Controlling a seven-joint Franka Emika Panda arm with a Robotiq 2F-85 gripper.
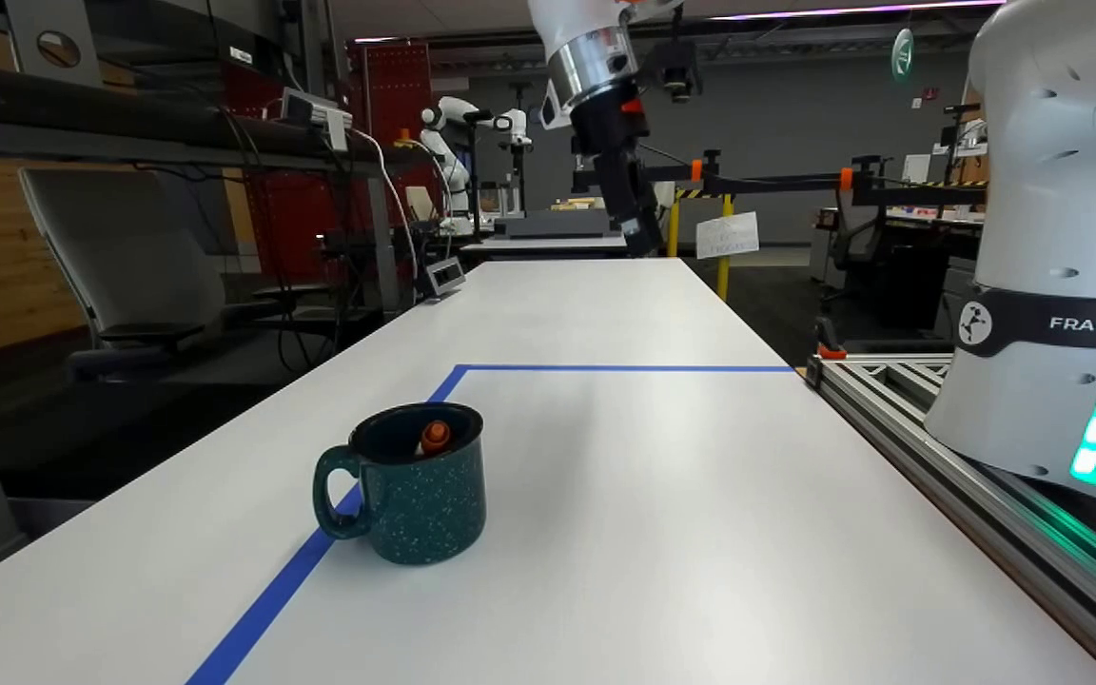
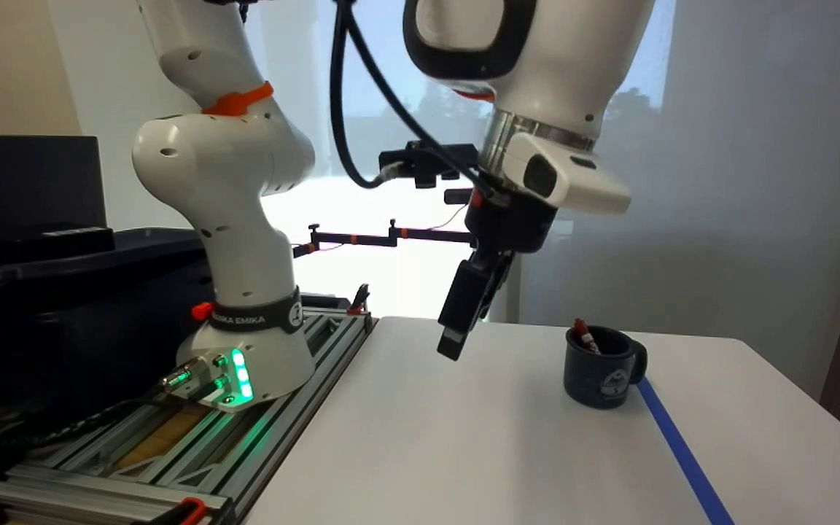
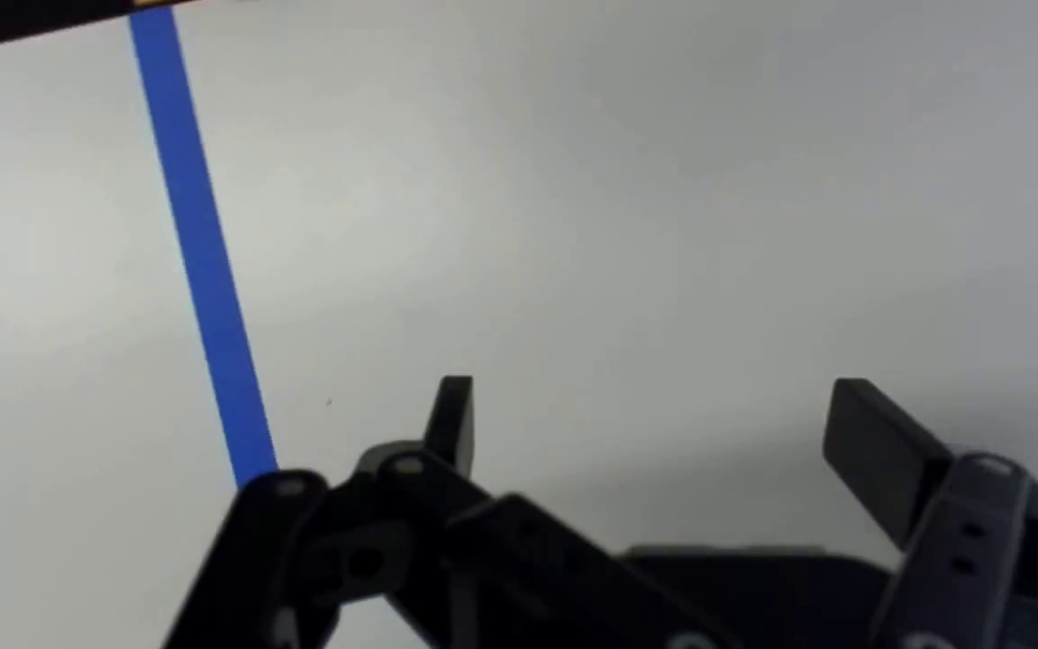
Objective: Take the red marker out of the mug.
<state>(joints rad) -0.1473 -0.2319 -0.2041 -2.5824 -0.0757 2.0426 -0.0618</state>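
The dark teal mug [image 1: 429, 514] stands upright on the white table, its handle over the blue tape line; it also shows in an exterior view [image 2: 593, 383]. The red marker [image 2: 585, 336] leans inside the mug, its red end just above the rim. In an exterior view only its round orange-red end [image 1: 435, 437] shows inside the mug. My gripper [image 3: 651, 386] is open with nothing between its fingers. It hangs above the table, apart from the mug and higher than it, as the exterior views show [image 1: 641, 238] [image 2: 452, 344]. The mug and marker are out of the wrist view.
Blue tape [image 1: 624, 368] marks lines on the white table [image 1: 700, 533]. The arm's base [image 2: 252, 364] stands on a metal frame [image 1: 976, 495] along the table edge. A small grey device [image 1: 445, 276] sits at another table edge.
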